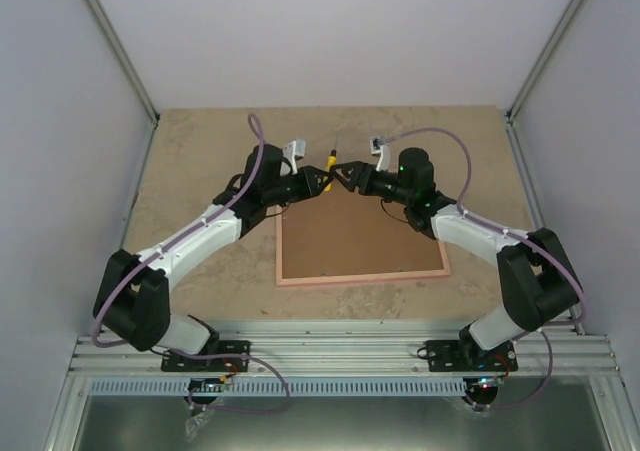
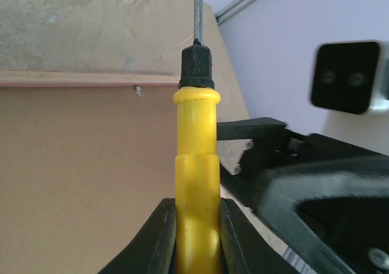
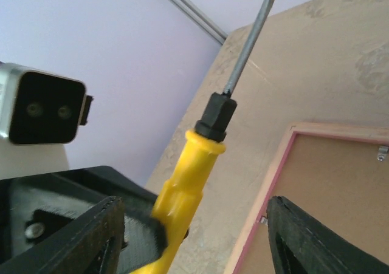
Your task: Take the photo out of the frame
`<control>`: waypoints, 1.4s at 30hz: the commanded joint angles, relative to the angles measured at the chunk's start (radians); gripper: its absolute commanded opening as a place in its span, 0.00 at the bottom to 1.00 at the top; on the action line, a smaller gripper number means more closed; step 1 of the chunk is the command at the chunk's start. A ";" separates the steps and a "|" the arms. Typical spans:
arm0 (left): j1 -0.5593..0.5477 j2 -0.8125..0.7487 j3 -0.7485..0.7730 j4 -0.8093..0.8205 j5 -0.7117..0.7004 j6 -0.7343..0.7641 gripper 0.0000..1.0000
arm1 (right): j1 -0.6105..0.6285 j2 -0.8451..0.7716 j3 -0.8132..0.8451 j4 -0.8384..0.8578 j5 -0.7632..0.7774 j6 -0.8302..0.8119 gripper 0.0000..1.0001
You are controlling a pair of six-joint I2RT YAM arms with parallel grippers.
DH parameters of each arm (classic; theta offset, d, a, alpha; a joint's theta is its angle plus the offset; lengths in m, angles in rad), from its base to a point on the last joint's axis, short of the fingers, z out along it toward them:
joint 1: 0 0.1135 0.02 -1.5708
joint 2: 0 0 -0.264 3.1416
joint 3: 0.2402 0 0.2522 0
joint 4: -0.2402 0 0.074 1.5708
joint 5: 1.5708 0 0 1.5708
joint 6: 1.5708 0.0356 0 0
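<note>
The frame [image 1: 360, 279] lies back-up on the table [image 1: 200, 171], far edge under both grippers; its board hides the photo. Left gripper [image 2: 197, 237] clamps a yellow screwdriver [image 2: 196, 164], handle end cut off; right gripper [image 3: 194, 225] stands wide beside it

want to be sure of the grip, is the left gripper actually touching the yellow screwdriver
Touching. The left wrist view shows the left gripper closed on the screwdriver: both fingers press against the sides of its yellow handle, with no gap on either side.
</note>
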 commanded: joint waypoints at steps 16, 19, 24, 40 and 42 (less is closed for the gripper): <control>-0.051 -0.069 -0.064 0.154 -0.056 0.017 0.00 | 0.016 0.100 0.034 0.171 -0.065 0.135 0.29; -0.054 -0.078 -0.071 0.161 -0.052 0.024 0.00 | 0.016 0.106 0.033 0.175 -0.070 0.137 0.18; -0.055 -0.109 -0.082 0.159 -0.062 0.039 0.00 | 0.016 0.110 0.037 0.176 -0.081 0.132 0.01; -0.055 -0.138 -0.108 0.159 -0.054 0.039 0.32 | -0.007 0.097 0.058 0.144 -0.187 0.079 0.00; -0.054 -0.141 -0.118 0.165 -0.049 0.037 0.36 | -0.010 0.097 0.060 0.140 -0.188 0.079 0.01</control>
